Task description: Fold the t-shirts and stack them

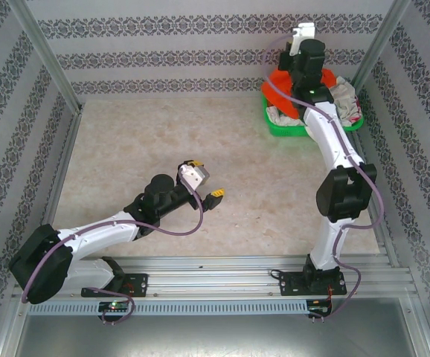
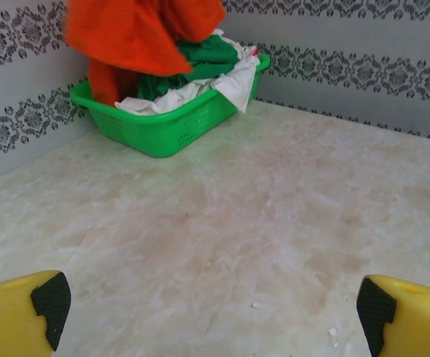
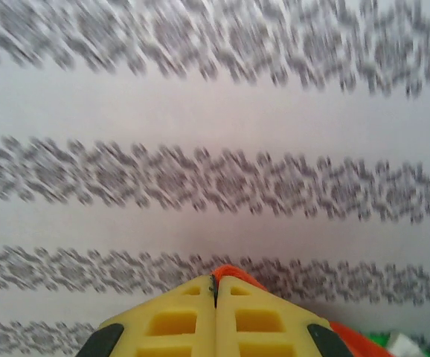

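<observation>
The right hand is clenched on the orange-red t-shirt, which hangs into the green basket at the far right corner of the counter, while the left hand hovers released near mid-counter.

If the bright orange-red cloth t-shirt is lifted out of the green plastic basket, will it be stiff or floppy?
Probably floppy: the bright orange-red cloth t-shirt hangs in loose folds over the green plastic basket. Likely light, as the shut right gripper seems to hold it by a small pinch. Its lower end may drag the white cloth.
</observation>
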{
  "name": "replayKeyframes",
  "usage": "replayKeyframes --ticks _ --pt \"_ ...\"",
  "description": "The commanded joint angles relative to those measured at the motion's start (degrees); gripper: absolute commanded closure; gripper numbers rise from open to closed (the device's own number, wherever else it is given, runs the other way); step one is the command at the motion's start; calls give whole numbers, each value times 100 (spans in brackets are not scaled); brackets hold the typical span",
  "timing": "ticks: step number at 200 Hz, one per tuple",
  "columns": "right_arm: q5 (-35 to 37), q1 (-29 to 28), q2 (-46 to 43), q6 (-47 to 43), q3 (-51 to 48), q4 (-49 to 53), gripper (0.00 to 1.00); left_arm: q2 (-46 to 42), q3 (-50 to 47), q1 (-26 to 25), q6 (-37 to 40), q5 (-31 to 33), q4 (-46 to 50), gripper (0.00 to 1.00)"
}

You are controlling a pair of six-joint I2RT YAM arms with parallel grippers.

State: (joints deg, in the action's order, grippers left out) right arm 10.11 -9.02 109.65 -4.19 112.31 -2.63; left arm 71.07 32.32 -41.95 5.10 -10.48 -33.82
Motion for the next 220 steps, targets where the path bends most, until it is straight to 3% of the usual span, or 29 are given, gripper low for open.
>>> replayKeyframes --ticks 1,43,90,179,200,220 --pt "176 -255 -585 -562 74 -1008 100 57 -32 -76 -200 -108 -456 0" --pt "-391 -758 -1037 -709 -155 -853 100 -143 -294 -59 -461 397 -831 0" --pt "-947 -1263 -1373 -182 -732 -693 100 -806 -288 5 -380 1121 121 0" --pt "-985 -2086 -1578 1194 -2429 -821 100 -2101 -621 194 -522 1812 1013 0" --pt "-1174 -2258 -1540 1324 -2526 -749 100 -2206 -673 261 -742 2090 1070 0" --pt "-1354 -2485 -1428 1048 -2249 -388 100 -2211 -587 429 -1551 2690 1408 0"
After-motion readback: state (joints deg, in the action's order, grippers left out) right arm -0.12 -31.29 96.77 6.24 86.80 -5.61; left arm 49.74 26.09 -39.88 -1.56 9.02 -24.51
